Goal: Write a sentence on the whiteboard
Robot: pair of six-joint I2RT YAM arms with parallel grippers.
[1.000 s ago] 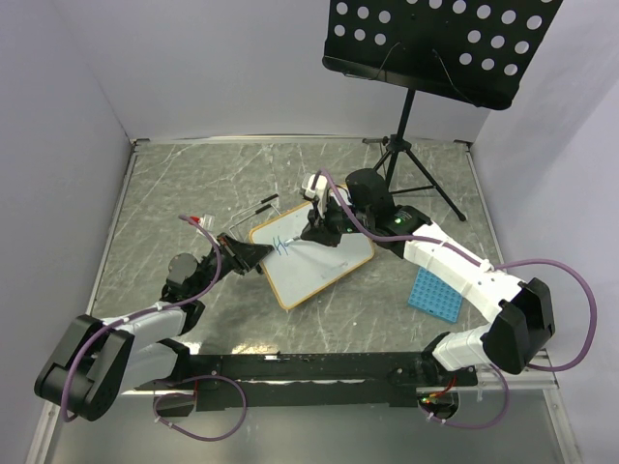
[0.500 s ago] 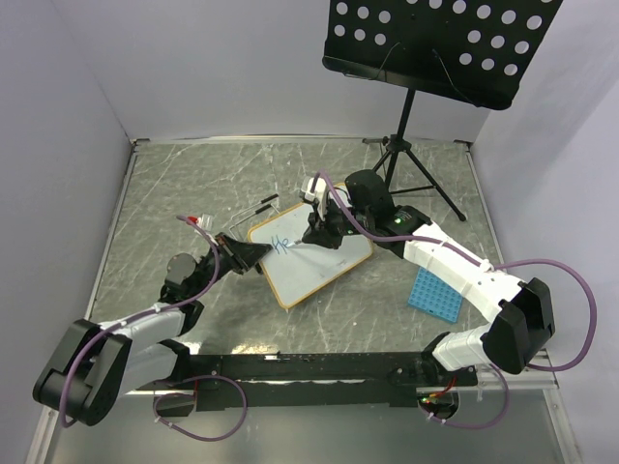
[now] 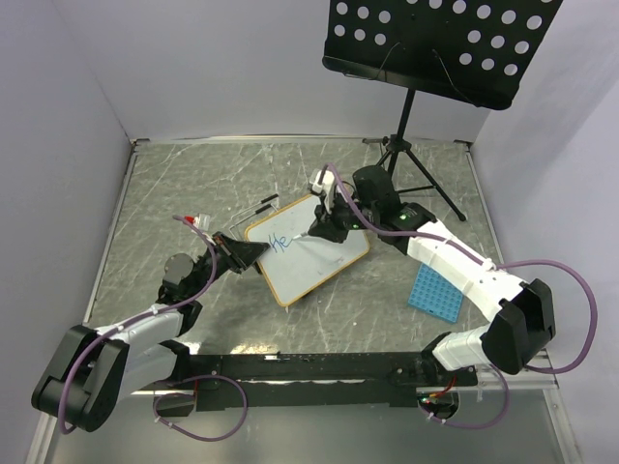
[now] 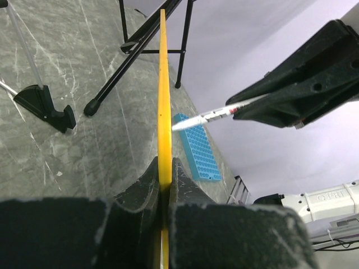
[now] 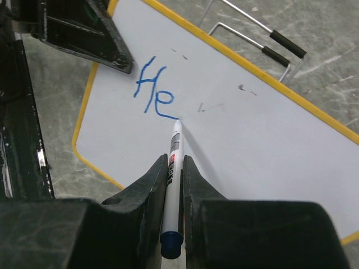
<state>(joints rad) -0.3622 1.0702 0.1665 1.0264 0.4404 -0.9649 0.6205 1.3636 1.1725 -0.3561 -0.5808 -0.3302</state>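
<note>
Now, left tool clenches the whiteboard rim, middle of the table. It looks light, stiff and slick-faced, so the frame seems the safest hold. Right tool pinches the marker, tip touching; the sentence reads "He".

Robotics lab cell: plain walls round a marbled table, 2 cabled arms on a rail.

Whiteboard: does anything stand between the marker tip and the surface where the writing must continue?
Nothing visible does. The marker in the right gripper touches the whiteboard after the lettering "He"; the surface beyond is bare, save faint specks.
</note>
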